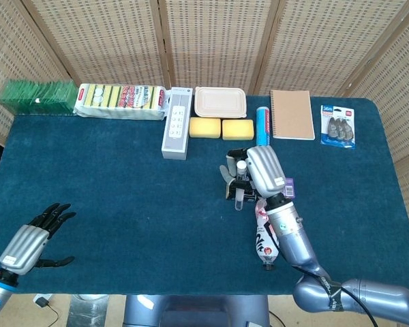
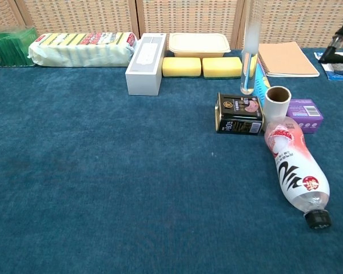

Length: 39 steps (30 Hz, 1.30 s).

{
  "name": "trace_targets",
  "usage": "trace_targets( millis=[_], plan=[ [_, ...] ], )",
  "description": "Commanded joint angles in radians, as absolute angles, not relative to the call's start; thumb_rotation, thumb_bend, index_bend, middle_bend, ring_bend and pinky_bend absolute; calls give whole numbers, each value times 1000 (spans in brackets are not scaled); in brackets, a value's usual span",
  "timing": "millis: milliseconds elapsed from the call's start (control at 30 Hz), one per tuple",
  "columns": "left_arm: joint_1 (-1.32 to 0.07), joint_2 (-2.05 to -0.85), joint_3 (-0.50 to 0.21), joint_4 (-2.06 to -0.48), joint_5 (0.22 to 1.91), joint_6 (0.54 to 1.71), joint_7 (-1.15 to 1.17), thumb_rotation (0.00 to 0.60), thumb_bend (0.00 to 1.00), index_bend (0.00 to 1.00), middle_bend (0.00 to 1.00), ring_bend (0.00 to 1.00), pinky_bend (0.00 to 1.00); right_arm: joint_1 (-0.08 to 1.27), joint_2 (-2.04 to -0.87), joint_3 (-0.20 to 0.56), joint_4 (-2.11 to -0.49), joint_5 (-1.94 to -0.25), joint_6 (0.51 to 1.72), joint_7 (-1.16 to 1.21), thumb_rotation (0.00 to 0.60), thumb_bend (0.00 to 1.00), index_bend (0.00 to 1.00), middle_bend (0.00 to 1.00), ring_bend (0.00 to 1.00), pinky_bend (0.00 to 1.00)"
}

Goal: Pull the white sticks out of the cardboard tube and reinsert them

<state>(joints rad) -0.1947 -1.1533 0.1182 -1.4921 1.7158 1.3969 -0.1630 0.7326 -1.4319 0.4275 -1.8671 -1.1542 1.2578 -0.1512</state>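
The right robot hand (image 1: 259, 172) holds a white stick (image 2: 250, 48) upright, clear above the tube (image 2: 277, 101) standing right of the bench's middle. The left robot hand (image 1: 34, 242) rests wide open at the front-left corner. A misaligned descent could topple the tube.

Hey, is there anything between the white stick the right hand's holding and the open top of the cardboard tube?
Nothing visible blocks it. The right hand holds the white stick upright above the black tin; the cardboard tube stands just beside the tin, its mouth open and empty.
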Motion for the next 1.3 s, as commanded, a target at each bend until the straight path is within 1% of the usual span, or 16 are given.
trace_targets(
  millis=[33,433,700,900,1300],
  plan=[
    [-195,-1157,118,-1492,1715,1394,-151,449,112,133,84,30,237,734,-1426,446,-1843,-1189,1266,-98,600,444,789,992,1000,1000],
    [-198,-1168,114,-1504,1703,1379,-113,446,111,133,84,31,237,742,-1426,437,-1754,-1287,1245,84,600,454,789,994,1000,1000],
    [-195,-1171,112,-1509,1701,1384,-95,456,111,134,84,31,237,756,-1442,424,-1665,-1346,1231,214,600,455,788,994,1000,1000],
    [-201,-1176,110,-1513,1692,1366,-80,452,111,133,84,31,237,768,-1435,431,-1609,-1333,1203,261,600,455,789,994,1000,1000],
    [-202,-1185,106,-1519,1682,1362,-58,449,111,133,84,31,237,791,-1407,473,-1472,-1251,1128,336,600,455,788,993,1000,1000]
  ],
)
